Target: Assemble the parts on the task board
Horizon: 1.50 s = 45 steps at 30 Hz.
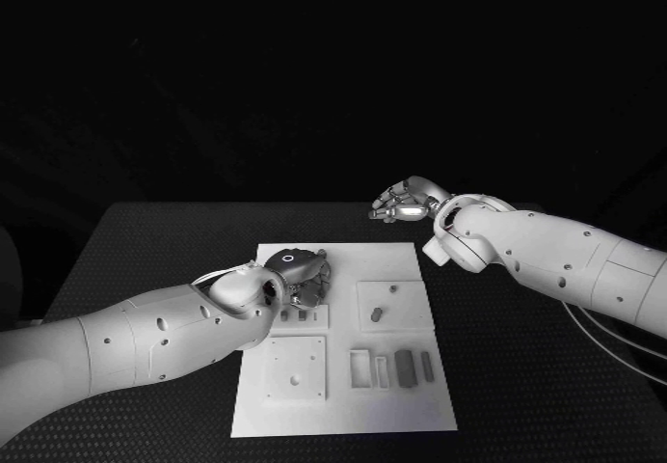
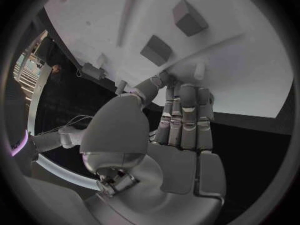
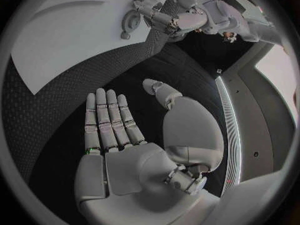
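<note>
- the parts (image 1: 405, 367) are small dark blocks and pegs; two blocks lie beside two empty white trays at the board's near right, two pegs sit on the white plate (image 1: 378, 313) at mid right, and a few stand by the left hand.
- they are judged light, stiff and smooth, so a slip is likely; a pinch across the short sides of a block is judged best.
- the board (image 1: 348, 262) is a thin white plate in the middle of the tabletop (image 1: 153, 241), judged rigid and easily nudged if pressed sideways.
- the left hand (image 1: 299, 273) is set over the board's far left, fingers held together and curled just beyond the standing parts (image 2: 156, 50); whether anything is held cannot be told.
- the right hand (image 1: 406, 203) is held open and flat, holding nothing, above the tabletop just past the board's far right corner.
- open room is seen on the dark tabletop round all sides of the board; its near edge lies close to the tabletop's front.
</note>
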Tool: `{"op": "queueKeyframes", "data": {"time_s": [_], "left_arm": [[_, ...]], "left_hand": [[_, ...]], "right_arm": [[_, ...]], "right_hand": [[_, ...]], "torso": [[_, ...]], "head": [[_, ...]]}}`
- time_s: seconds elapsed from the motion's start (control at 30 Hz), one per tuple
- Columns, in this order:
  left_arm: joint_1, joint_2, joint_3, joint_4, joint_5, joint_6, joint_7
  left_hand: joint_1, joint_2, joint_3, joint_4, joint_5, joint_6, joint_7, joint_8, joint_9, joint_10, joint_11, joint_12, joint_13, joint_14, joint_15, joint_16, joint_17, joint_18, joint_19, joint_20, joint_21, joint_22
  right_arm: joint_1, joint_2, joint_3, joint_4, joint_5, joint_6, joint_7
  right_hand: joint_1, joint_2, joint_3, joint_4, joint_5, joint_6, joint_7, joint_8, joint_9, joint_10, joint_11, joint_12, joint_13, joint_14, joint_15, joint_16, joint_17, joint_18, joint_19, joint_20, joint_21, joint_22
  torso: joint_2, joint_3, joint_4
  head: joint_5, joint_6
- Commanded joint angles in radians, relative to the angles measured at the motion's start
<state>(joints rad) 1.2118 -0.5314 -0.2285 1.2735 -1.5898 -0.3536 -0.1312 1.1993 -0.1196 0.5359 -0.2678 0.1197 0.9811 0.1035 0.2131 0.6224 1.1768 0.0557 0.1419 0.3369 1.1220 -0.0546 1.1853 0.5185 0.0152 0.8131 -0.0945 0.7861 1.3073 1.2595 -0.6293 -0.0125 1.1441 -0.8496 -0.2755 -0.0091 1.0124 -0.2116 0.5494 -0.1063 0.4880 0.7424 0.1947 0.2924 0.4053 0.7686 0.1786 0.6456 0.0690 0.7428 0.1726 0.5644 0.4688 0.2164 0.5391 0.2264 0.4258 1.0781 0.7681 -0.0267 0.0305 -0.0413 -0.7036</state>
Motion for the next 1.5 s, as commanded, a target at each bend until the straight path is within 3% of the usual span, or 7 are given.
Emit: {"op": "queueKeyframes", "data": {"time_s": [0.03, 0.6, 0.77, 1.07, 1.2, 1.37, 1.5], "left_arm": [[-0.006, 0.004, -0.002, 0.004, -0.008, 0.046, 0.001], [-0.007, 0.001, -0.002, 0.001, -0.008, 0.041, -0.005], [-0.007, -0.004, -0.002, 0.003, -0.006, -0.013, 0.009], [-0.008, -0.018, 0.001, 0.020, 0.064, -0.075, 0.042], [-0.008, -0.031, 0.009, 0.035, 0.086, -0.078, 0.046], [-0.008, -0.042, 0.030, 0.046, 0.104, -0.083, 0.051], [-0.008, -0.056, 0.057, 0.061, 0.121, -0.079, 0.061]], "left_hand": [[0.000, 0.012, 0.005, 0.001, 0.004, 0.010, 0.002, 0.007, -0.003, 0.016, -0.002, -0.001, 0.000, 0.017, -0.003, 0.013, 0.003, 0.004, 0.010, -0.056, 0.007, 0.021], [0.021, 0.042, 0.020, -0.016, 0.007, 0.051, 0.009, 0.020, -0.015, 0.083, -0.012, 0.002, 0.000, 0.051, -0.013, 0.037, -0.002, 0.010, 0.037, -0.069, 0.023, 0.020], [0.053, 0.055, 0.040, -0.017, 0.001, 0.074, 0.004, 0.029, -0.015, 0.113, -0.018, 0.006, 0.003, 0.071, -0.020, 0.041, -0.006, 0.011, 0.054, -0.073, 0.026, 0.016], [0.048, 0.057, 0.051, -0.015, -0.001, 0.091, -0.002, 0.035, -0.018, 0.130, -0.023, 0.003, 0.003, 0.087, -0.025, 0.043, -0.011, 0.010, 0.063, -0.076, 0.025, 0.014], [0.047, 0.058, 0.053, -0.015, -0.001, 0.092, -0.003, 0.035, -0.018, 0.131, -0.024, 0.001, 0.003, 0.090, -0.025, 0.043, -0.011, 0.010, 0.065, -0.077, 0.026, 0.014], [0.046, 0.058, 0.055, -0.015, -0.001, 0.093, -0.003, 0.035, -0.019, 0.132, -0.024, 0.000, 0.002, 0.092, -0.026, 0.044, -0.012, 0.010, 0.066, -0.078, 0.026, 0.014], [0.045, 0.059, 0.055, -0.015, 0.000, 0.094, -0.003, 0.035, -0.019, 0.133, -0.024, -0.001, 0.002, 0.094, -0.026, 0.044, -0.012, 0.010, 0.067, -0.079, 0.026, 0.015]], "right_arm": [[0.000, -0.001, 0.000, 0.003, 0.000, 0.013, 0.007], [0.000, -0.002, 0.000, 0.004, 0.000, 0.014, 0.006], [0.000, -0.002, 0.000, 0.005, 0.000, 0.015, 0.007], [0.000, 0.001, 0.000, 0.002, 0.000, 0.015, 0.007], [0.000, 0.000, 0.000, 0.002, 0.000, 0.014, 0.008], [0.000, -0.001, 0.000, 0.003, 0.000, 0.015, 0.008], [0.000, -0.001, 0.000, 0.002, 0.000, 0.015, 0.007]], "right_hand": [[-0.005, 0.005, 0.001, -0.004, -0.006, -0.007, 0.032, 0.005, -0.001, 0.006, 0.002, -0.004, 0.000, -0.008, 0.001, 0.005, -0.001, -0.007, -0.002, 0.002, -0.004, 0.001], [-0.006, 0.005, 0.000, -0.004, -0.006, -0.006, 0.032, 0.005, -0.001, 0.007, 0.001, -0.004, 0.000, -0.008, 0.001, 0.005, -0.003, -0.007, -0.002, 0.002, -0.005, 0.002], [-0.007, 0.006, 0.000, -0.004, -0.005, -0.006, 0.032, 0.006, -0.001, 0.007, 0.001, -0.004, 0.000, -0.008, 0.001, 0.006, -0.003, -0.007, -0.002, 0.002, -0.005, 0.002], [-0.008, 0.006, 0.000, -0.004, -0.005, -0.006, 0.032, 0.006, -0.002, 0.008, 0.002, -0.004, 0.000, -0.008, 0.001, 0.006, -0.004, -0.007, -0.002, 0.002, -0.006, 0.002], [-0.008, 0.006, 0.000, -0.004, -0.005, -0.006, 0.032, 0.006, -0.002, 0.008, 0.002, -0.004, 0.000, -0.008, 0.001, 0.006, -0.004, -0.007, -0.002, 0.002, -0.006, 0.003], [-0.008, 0.006, 0.000, -0.004, -0.005, -0.006, 0.032, 0.006, -0.002, 0.008, 0.002, -0.004, 0.000, -0.008, 0.001, 0.006, -0.004, -0.007, -0.002, 0.002, -0.006, 0.003], [-0.008, 0.006, 0.000, -0.004, -0.005, -0.006, 0.032, 0.006, -0.002, 0.008, 0.002, -0.004, 0.000, -0.008, 0.001, 0.007, -0.005, -0.007, -0.002, 0.002, -0.007, 0.003]], "torso": [[0.000, -0.0005, -0.0005], [0.000, -0.0007, 0.0001], [0.000, -0.0005, -0.0002], [0.000, -0.0007, -0.0002], [-0.001, 0.0000, -0.0001], [-0.001, 0.0002, 0.0008], [-0.001, 0.0001, 0.0022]], "head": [[-0.001, -0.001], [-0.001, -0.002], [0.000, -0.001], [-0.001, 0.003], [-0.001, 0.006], [0.000, 0.009], [0.000, 0.011]]}}
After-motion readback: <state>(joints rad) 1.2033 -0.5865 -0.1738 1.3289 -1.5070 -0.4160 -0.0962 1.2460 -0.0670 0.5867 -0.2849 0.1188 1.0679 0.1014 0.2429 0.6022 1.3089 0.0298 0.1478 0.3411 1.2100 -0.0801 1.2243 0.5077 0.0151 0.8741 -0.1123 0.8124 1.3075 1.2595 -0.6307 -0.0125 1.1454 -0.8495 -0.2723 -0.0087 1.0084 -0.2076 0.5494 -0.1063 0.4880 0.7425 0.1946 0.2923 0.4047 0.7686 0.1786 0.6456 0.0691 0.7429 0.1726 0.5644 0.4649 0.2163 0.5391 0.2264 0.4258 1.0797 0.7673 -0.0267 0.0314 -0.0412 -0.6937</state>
